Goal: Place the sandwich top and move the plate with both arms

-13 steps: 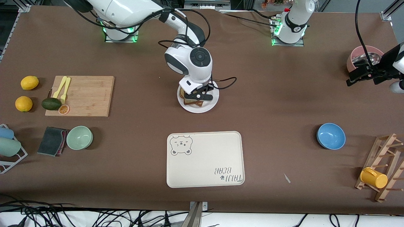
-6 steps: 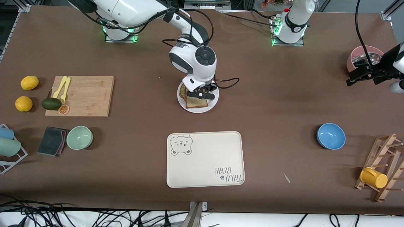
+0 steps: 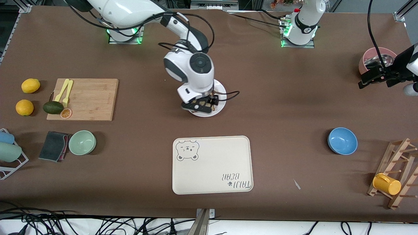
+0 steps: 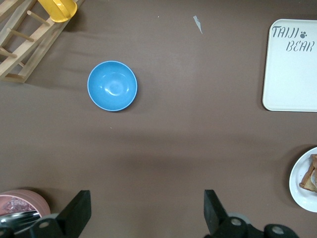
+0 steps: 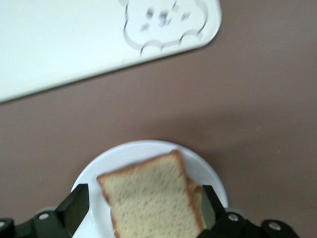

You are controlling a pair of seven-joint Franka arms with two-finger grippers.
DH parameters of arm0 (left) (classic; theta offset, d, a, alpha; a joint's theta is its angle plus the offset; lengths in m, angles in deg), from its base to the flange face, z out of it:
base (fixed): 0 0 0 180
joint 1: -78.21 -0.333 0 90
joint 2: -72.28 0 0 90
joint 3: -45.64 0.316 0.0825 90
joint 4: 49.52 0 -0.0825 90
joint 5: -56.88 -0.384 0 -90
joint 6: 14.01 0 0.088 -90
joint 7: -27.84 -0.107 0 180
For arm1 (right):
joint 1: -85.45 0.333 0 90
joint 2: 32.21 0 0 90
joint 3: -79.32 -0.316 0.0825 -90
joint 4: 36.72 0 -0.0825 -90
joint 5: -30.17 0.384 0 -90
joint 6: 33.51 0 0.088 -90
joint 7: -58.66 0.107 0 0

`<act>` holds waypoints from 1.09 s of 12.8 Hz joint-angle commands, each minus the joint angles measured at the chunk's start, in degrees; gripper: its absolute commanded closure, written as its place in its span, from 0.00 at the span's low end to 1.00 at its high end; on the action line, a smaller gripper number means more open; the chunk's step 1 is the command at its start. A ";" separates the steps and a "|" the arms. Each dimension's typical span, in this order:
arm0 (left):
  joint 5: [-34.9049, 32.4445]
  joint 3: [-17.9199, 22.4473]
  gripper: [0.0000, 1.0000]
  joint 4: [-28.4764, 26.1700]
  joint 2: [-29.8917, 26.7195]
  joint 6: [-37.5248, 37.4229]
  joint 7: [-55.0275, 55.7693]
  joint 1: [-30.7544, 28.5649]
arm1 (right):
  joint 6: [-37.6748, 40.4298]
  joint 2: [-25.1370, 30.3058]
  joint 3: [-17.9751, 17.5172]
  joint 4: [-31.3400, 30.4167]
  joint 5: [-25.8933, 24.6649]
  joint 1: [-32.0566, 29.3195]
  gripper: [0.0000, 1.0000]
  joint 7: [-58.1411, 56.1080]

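The speckled tan bread slice with a darker brown crust [image 5: 151, 201] — the sandwich top — lies flat on the round, smooth white plate [image 5: 136, 151], stacked on another slice whose corner peeks out beneath it. The plate sits on the matte brown table covering [image 3: 281, 107], farther from the front camera than the rectangular cream tray with a bear drawing [image 3: 212, 164] and well apart from it. The right gripper [image 5: 141, 210] hovers just over the plate, its two black fingers [image 5: 74, 206] spread wide to either side of the bread and gripping nothing (the slice lies free between them). In the front view the right arm's white, rounded wrist housing [image 3: 191, 70] hides most of the plate.

The left gripper [image 4: 146, 213] waits over bare table toward the left arm's end, its black fingers likewise apart and empty. Near it stands a pink bowl with a shiny metal inner bowl [image 3: 375, 60]. A glossy blue round bowl [image 3: 342, 141] sits nearer the front camera, and nearer still — at the table's corner — a wooden peg rack [image 3: 400, 171] carries a yellow mug [image 3: 387, 184].

Toward the right arm's end lies a bamboo cutting board [image 3: 88, 99] with a yellow plastic fork and knife [image 3: 64, 91].
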 commanded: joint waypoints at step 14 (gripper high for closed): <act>1.57 -2.00 0.00 1.46 0.48 -4.10 2.86 -0.69 | 16.22 25.41 17.69 -2.38 20.01 -16.12 0.00 -40.84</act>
